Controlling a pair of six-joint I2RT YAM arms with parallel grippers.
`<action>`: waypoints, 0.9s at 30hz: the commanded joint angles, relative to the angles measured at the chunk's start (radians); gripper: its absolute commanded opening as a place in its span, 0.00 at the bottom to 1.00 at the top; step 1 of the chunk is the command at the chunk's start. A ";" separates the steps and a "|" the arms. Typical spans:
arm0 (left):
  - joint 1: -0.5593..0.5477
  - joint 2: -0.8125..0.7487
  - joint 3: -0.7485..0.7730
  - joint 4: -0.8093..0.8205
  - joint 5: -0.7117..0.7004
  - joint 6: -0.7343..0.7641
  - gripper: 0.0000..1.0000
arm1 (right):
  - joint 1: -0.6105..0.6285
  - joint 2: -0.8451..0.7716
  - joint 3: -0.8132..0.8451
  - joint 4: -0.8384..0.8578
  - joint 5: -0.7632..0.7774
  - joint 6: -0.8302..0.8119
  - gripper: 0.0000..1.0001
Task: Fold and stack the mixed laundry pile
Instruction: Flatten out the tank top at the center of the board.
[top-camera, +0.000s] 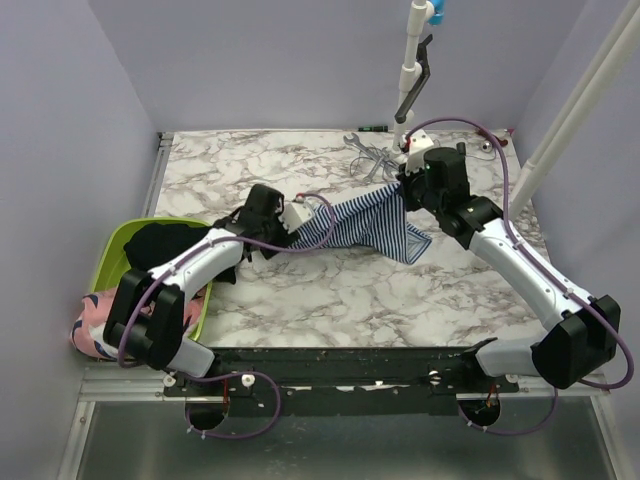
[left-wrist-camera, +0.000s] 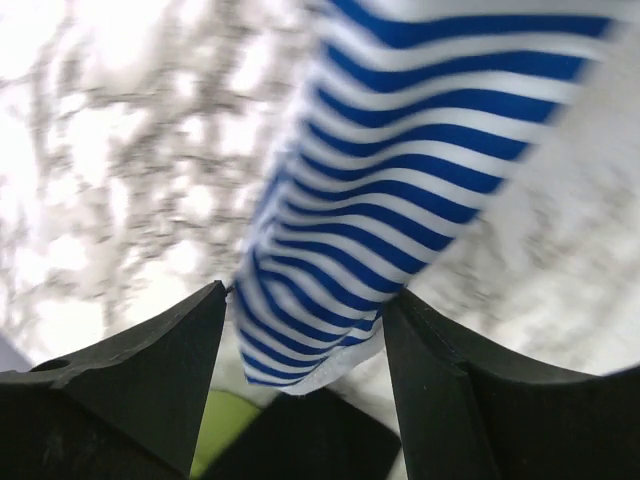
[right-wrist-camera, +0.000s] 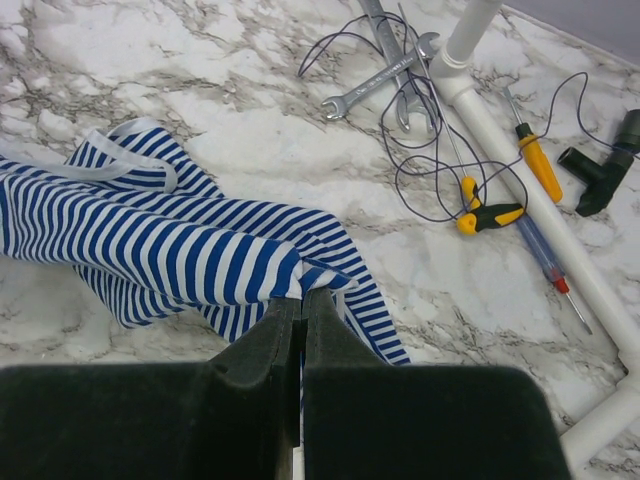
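The right claw (right-wrist-camera: 300, 305) is pressed shut on the striped garment (right-wrist-camera: 180, 240), stretched over the table (right-wrist-camera: 120, 40); the left claw (left-wrist-camera: 305, 297), blurred, is partly open around its other end. We risk a slip if the arms pull apart.

no readable text, labels or numbers anywhere

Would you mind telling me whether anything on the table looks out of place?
Yes: wrenches, screwdrivers and a loose wire lie scattered at the far edge of the table by the white pipe, beside the striped garment. Workshop gear looks odd next to laundry, and the wire might snag cloth.
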 joint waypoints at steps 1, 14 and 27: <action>0.077 0.118 0.135 0.083 -0.083 -0.063 0.65 | -0.020 0.014 -0.005 0.010 -0.018 0.004 0.01; 0.142 0.081 0.251 0.038 -0.069 -0.073 0.67 | -0.043 0.025 -0.031 0.018 -0.024 0.004 0.01; -0.112 -0.103 -0.132 0.292 -0.208 0.182 0.58 | -0.052 0.048 -0.048 0.045 -0.054 0.007 0.01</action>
